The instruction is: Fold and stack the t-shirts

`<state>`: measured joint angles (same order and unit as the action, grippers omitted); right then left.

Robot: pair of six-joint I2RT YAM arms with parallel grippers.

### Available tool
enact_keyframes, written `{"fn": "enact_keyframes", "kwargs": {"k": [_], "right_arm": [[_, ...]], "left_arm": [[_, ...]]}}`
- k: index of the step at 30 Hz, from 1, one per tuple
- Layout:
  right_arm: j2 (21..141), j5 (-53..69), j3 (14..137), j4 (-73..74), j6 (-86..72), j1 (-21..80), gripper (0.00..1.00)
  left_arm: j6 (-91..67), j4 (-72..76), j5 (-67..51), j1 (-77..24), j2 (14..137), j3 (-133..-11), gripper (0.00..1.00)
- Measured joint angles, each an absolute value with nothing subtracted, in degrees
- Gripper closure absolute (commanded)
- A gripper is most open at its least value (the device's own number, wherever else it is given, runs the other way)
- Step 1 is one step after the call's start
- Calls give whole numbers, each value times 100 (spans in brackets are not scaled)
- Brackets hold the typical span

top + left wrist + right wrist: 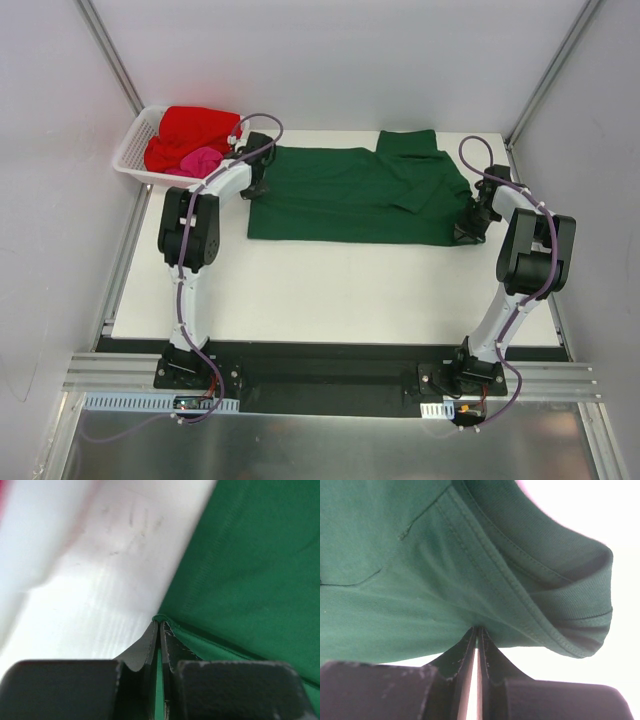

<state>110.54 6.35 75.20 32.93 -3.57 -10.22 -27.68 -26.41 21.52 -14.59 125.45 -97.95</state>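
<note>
The dark green t-shirt (350, 195) lies spread across the back half of the white table, with one sleeve folded in over its right part. At the shirt's left edge, my left gripper (258, 185) is shut, and the left wrist view shows a hem corner of the green cloth (250, 580) pinched at the tips of the left gripper (159, 625). My right gripper (468, 228) is at the shirt's near right corner. In the right wrist view the right gripper (478, 630) is shut on green fabric (420, 580) near the ribbed collar. The red t-shirt (195, 130) and the pink one (200, 160) lie bunched in the basket.
The white lattice basket (130, 150) stands at the back left corner, just left of my left arm. Grey walls close in the table on the left, back and right. Bare white tabletop (330, 290) stretches between the green shirt and the arm bases.
</note>
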Motion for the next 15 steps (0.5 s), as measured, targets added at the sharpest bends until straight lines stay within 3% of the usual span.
{"fn": "enact_keyframes", "kwargs": {"k": [7, 9, 10, 12, 13, 15], "right_arm": [[11054, 637, 7520, 3299, -357, -1022, 91], [11054, 637, 7520, 3299, -355, -1022, 91], [11054, 637, 7520, 3299, -355, -1022, 91], [11054, 646, 7522, 3304, -346, -1022, 91], [11054, 646, 7529, 3326, -338, -1024, 89], [11054, 696, 7535, 3347, -318, -1033, 84]], "left_arm": [[-2742, -2587, 2152, -1380, 12460, -9793, 96], [-2724, -2587, 2147, -1380, 12460, -9793, 86], [-2705, -2580, 2147, -1380, 12460, -9793, 76], [-2635, -2580, 2156, -1378, 12460, -9793, 69], [-2611, -2587, 2158, -1367, 12460, -9793, 59], [-2550, -2578, 2158, -1337, 12460, -9793, 52]]}}
